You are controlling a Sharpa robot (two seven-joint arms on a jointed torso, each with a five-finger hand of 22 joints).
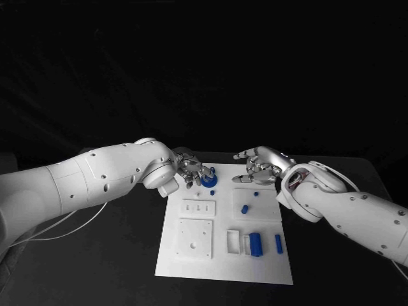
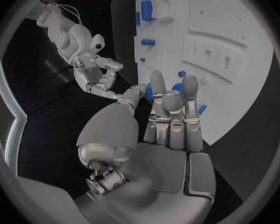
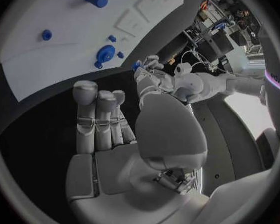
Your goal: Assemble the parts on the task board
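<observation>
The white task board (image 1: 197, 268) lies in the middle of the black table. My left hand (image 1: 190, 171) hovers at the board's far left corner, beside a round blue part (image 1: 210, 180) that sits in the board. Between thumb and finger it pinches a small blue part (image 3: 135, 64), also visible in the left wrist view (image 2: 149, 92). My right hand (image 1: 259, 164) hangs over the board's far edge with its fingers (image 3: 99, 117) apart and nothing in them. A blue cylinder (image 1: 245, 208) lies mid-board.
A blue block (image 1: 255, 243) and a narrow blue bar (image 1: 278, 243) stand in slots near the board's front right. A small blue peg (image 1: 255, 192) sits near the right hand. Bare black table (image 1: 94, 268) surrounds the board.
</observation>
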